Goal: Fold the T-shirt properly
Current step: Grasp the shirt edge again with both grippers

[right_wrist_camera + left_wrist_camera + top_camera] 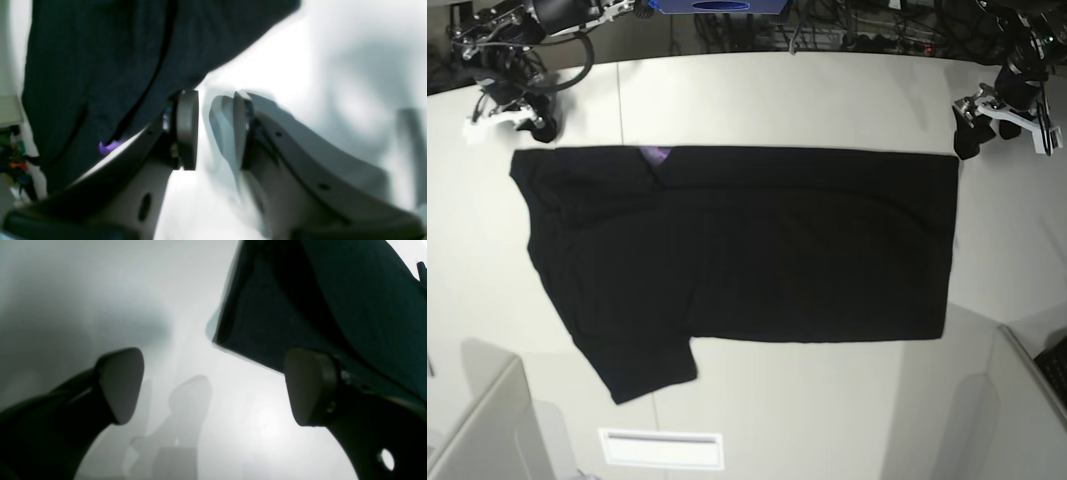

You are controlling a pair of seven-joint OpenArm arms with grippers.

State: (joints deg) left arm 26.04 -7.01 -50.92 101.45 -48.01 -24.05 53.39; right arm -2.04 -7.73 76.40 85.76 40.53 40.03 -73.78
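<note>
The left gripper (213,386) has its fingers spread wide with nothing between them. A corner of the black T-shirt (747,240) is just past one finger. The right gripper (215,130) has a small gap, holding nothing, beside the shirt's edge. The shirt lies flat on the white table (827,95).
</note>
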